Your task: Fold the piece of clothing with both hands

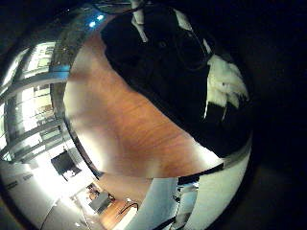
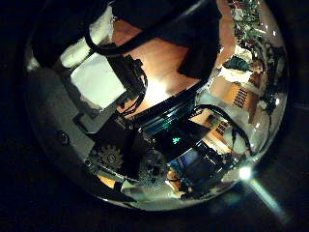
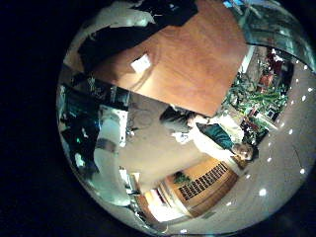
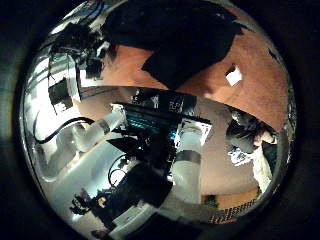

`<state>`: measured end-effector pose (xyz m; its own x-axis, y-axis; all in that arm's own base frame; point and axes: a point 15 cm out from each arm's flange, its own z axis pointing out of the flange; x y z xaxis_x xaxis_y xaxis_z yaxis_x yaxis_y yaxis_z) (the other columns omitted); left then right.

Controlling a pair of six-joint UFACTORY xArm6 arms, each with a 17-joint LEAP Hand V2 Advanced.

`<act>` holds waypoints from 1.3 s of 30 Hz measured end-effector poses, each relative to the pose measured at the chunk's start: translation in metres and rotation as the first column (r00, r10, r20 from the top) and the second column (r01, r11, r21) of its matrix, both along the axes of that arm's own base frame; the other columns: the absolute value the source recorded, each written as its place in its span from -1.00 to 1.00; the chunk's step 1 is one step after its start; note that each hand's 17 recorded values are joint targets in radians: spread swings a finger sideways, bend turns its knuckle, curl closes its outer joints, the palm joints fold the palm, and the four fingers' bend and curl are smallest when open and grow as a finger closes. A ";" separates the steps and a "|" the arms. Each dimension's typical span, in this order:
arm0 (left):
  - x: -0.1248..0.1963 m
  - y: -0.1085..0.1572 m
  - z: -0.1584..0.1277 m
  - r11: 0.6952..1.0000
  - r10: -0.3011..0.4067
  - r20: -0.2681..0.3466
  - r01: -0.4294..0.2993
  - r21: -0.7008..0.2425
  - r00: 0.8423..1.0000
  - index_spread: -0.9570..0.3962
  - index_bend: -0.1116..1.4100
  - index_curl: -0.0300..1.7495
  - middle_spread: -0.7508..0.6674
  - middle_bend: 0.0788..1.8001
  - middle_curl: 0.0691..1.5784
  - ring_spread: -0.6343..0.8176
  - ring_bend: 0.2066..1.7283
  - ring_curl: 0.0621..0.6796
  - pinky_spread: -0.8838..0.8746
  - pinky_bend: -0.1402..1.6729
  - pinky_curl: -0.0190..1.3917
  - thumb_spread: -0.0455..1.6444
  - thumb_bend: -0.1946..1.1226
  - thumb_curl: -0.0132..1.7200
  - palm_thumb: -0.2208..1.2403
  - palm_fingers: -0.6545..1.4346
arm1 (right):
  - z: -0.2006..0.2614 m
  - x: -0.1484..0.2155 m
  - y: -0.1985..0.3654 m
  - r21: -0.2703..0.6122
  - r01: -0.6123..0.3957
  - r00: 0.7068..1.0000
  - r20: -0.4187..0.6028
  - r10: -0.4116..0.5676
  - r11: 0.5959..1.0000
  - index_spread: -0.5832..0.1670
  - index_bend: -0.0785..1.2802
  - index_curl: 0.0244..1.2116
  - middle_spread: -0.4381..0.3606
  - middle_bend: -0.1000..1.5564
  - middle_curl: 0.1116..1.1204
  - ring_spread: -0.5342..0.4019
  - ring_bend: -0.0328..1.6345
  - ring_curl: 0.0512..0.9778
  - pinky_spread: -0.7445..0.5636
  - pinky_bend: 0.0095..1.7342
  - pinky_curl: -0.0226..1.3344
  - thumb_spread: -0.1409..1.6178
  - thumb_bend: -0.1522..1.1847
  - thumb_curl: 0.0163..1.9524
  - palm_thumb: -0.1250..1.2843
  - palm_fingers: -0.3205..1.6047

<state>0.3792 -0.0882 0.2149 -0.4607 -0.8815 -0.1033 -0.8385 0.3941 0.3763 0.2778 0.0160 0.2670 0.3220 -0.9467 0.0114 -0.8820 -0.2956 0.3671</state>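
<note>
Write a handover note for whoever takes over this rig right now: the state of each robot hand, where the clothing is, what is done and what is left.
Left robot hand: close over the piece of clothing; grip cannot be told.
Right robot hand: high above the table, apart from the clothing; grip cannot be told.
Clothing: lies spread out over a large part of the table. A small flat item lies apart from it.
Done: no neat fold shows.
Left: likely the whole fold, with both hands.
</note>
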 end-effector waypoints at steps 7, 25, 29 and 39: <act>-0.003 0.003 0.004 1.000 0.006 -0.023 -0.006 0.007 1.000 -0.64 -0.07 0.30 -0.74 0.07 0.29 -0.70 0.64 0.61 -0.62 0.59 0.01 0.30 -0.73 -0.28 0.39 0.64 | -0.069 0.007 0.024 0.010 -0.073 0.997 0.008 0.073 0.997 -0.44 -0.63 -0.53 -0.09 -0.48 -0.47 -0.02 -0.04 -0.64 0.58 -0.15 -0.82 0.39 -0.82 -0.73 -0.41 -0.44; -0.007 0.008 0.026 1.000 0.011 -0.061 -0.010 0.017 0.998 -0.70 -0.21 0.47 -0.77 0.04 0.33 -0.70 0.63 0.59 -0.63 0.57 0.02 0.30 -0.73 -0.25 0.37 0.65 | -0.126 0.013 0.017 -0.101 -0.078 0.991 -0.115 0.066 0.992 -0.36 -0.64 -0.53 -0.01 -0.53 -0.49 0.16 -0.14 -0.65 0.61 -0.24 -0.77 0.36 -0.77 -0.69 -0.17 -0.50; -0.004 0.005 0.036 1.000 0.008 -0.069 -0.007 0.019 0.998 -0.71 -0.24 0.50 -0.77 0.03 0.33 -0.70 0.63 0.59 -0.63 0.57 0.02 0.30 -0.73 -0.24 0.37 0.65 | -0.132 0.019 0.007 -0.202 -0.107 0.990 -0.113 0.086 0.973 -0.39 -0.65 -0.54 -0.06 -0.53 -0.49 0.09 -0.14 -0.65 0.57 -0.24 -0.76 0.36 -0.79 -0.67 -0.08 -0.47; -0.006 0.008 0.038 1.000 0.007 -0.089 -0.005 0.028 0.996 -0.72 -0.28 0.55 -0.78 0.02 0.34 -0.70 0.62 0.58 -0.63 0.56 0.02 0.31 -0.73 -0.24 0.37 0.66 | -0.134 0.024 0.012 -0.224 -0.132 0.988 -0.111 0.110 0.965 -0.53 -0.64 -0.55 -0.54 -0.30 -0.29 -0.53 0.27 -0.39 -0.40 0.13 -0.67 0.34 -0.80 -0.64 0.09 0.24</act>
<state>0.3734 -0.0803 0.2528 -0.4636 -0.8818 -0.0862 -0.8035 0.3775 0.4603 0.3021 0.0282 0.1325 0.4443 -0.8760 0.1876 -0.8016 -0.2952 0.5200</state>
